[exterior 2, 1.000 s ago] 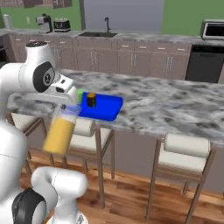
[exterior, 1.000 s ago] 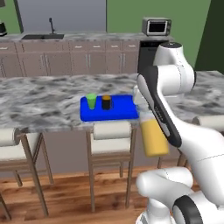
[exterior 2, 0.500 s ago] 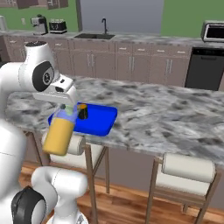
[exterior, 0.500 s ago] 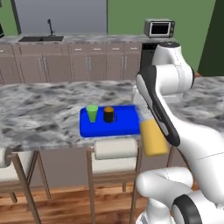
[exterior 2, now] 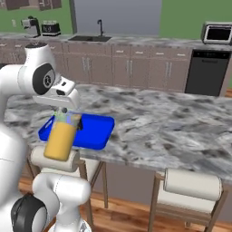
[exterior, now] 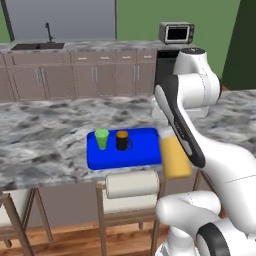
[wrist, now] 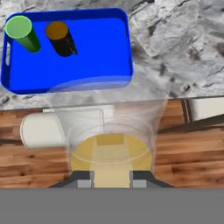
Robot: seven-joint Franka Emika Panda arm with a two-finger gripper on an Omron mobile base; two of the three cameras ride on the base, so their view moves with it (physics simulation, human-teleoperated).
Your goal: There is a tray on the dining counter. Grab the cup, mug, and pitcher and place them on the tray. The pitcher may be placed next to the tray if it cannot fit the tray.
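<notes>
I see the marbled surface across mid-frame, the blue tray at its near edge centre. My jaws grip the yellow pitcher, hanging right of the tray. Green cup and black mug stand on the tray's left.

tray: bright blue, flat, near the front edge of the marbled surface
cup: green, upright on the tray's left part
mug: black, orange inside, upright just beside the cup
pitcher: yellow-orange, clear-topped, upright, off the surface's front edge, by the tray's right end
</notes>
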